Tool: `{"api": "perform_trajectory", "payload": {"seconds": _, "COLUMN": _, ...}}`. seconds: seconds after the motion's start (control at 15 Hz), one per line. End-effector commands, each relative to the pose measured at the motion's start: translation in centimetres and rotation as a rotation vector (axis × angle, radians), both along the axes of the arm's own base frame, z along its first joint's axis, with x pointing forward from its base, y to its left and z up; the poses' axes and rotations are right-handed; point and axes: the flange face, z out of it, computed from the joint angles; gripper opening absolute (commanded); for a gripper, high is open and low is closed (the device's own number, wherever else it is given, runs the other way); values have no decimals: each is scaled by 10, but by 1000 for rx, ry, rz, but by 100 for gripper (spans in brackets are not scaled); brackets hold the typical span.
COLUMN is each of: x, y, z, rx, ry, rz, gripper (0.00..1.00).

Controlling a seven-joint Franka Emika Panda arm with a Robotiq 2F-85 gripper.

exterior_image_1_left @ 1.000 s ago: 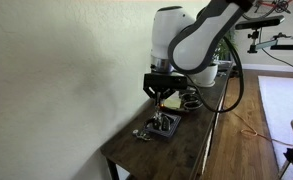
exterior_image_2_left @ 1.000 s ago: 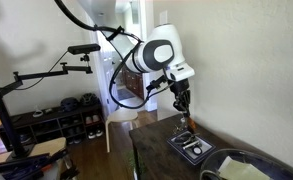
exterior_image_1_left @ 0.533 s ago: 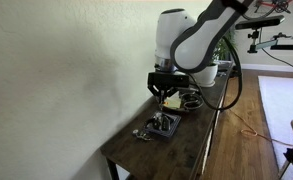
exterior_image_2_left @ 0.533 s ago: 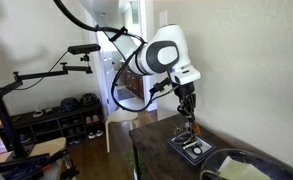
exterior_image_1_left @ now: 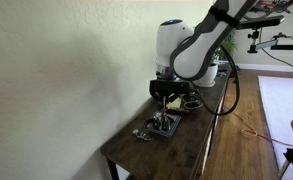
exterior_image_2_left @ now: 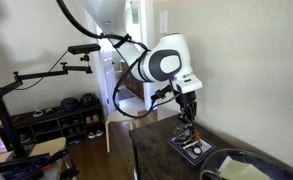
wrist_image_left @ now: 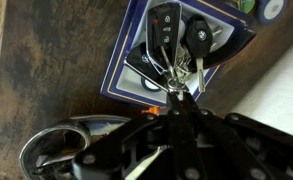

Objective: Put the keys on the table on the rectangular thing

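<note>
The arm has dropped lower than a second ago, bringing the pincer (exterior_image_1_left: 166,101) closer above the tray (exterior_image_1_left: 160,128). The wrist view shows its fingers pinched tight on the keys (wrist_image_left: 176,72), a thin brassy bunch dangling over the tray's near edge; both exterior views show the keys small but visible. Three glossy black fobs (wrist_image_left: 167,22) lie in the shallow, pale, dark-blue-rimmed rectangle. Beside it sits a round shiny dish (wrist_image_left: 56,150) on the dark, grainy wooden table (wrist_image_left: 46,60), which stands along a pale wall (exterior_image_1_left: 56,80)
</note>
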Motion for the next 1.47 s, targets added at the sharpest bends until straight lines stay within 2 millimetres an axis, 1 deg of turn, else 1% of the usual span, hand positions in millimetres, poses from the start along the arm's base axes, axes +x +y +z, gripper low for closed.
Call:
{"api": "perform_trajectory", "payload": {"seconds": 0.0, "x": 11, "y": 1, "z": -8, "rx": 4, "ry": -18, "rz": 10, "gripper": 6}}
{"api": "perform_trajectory", "payload": {"seconds": 0.13, "x": 15, "y": 3, "z": -11, "rx": -1, "ry": -21, "rz": 26, "gripper": 6}}
{"api": "perform_trajectory", "payload": {"seconds": 0.2, "x": 16, "y": 3, "z": -14, "rx": 2, "ry": -18, "rz": 26, "gripper": 32}}
{"api": "perform_trajectory", "payload": {"seconds": 0.27, "x": 17, "y": 4, "z": -15, "rx": 1, "ry": -18, "rz": 28, "gripper": 33}}
{"api": "perform_trajectory", "payload": {"seconds": 0.4, "x": 17, "y": 8, "z": -15, "rx": 4, "ry": -17, "rz": 36, "gripper": 45}}
{"api": "perform_trajectory", "payload": {"seconds": 0.6, "x": 11, "y": 15, "z": -9, "rx": 12, "ry": -21, "rz": 46, "gripper": 65}}
{"api": "perform_trajectory", "payload": {"seconds": 0.87, "x": 2, "y": 33, "z": 3, "rx": 34, "ry": -29, "rz": 55, "gripper": 89}}
{"api": "perform_trajectory", "payload": {"seconds": 0.93, "x": 1, "y": 37, "z": 5, "rx": 44, "ry": -32, "rz": 61, "gripper": 97}}
{"api": "perform_trajectory", "payload": {"seconds": 1.07, "x": -2, "y": 48, "z": 7, "rx": 55, "ry": -28, "rz": 64, "gripper": 100}}
{"api": "perform_trajectory", "payload": {"seconds": 1.4, "x": -8, "y": 73, "z": 13, "rx": 76, "ry": -24, "rz": 77, "gripper": 100}}
